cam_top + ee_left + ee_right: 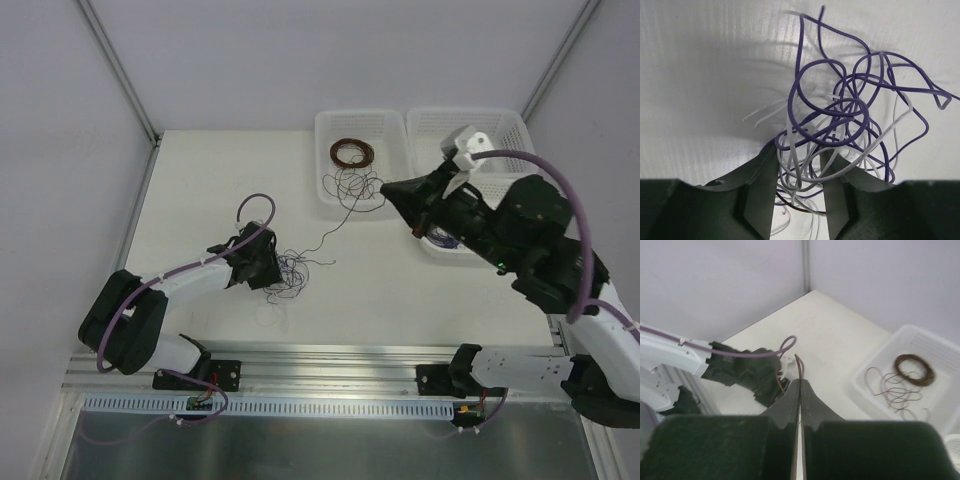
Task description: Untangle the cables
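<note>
Cables (840, 115) lie in a loose purple and pale tangle on the table (700, 75), directly in front of my left gripper (799, 200) and partly between its fingers. The jaws stand on both sides of the lowest strands with a gap between them; I cannot tell if they really pinch the wires or only surround them. My right gripper (800, 385) is raised well apart from the tangle and pressed fully together. A thin brown strand (799, 365) comes out between its tips, so I judge it is holding this strand. To its right is a white tray (322, 160) with a brown coil (352, 152). I think the step is to anchor the tangle with the left side while the right draws one wire out. Next, the left needs a firm hold on few strands, and the pull must be slow so that knots do not tighten
</note>
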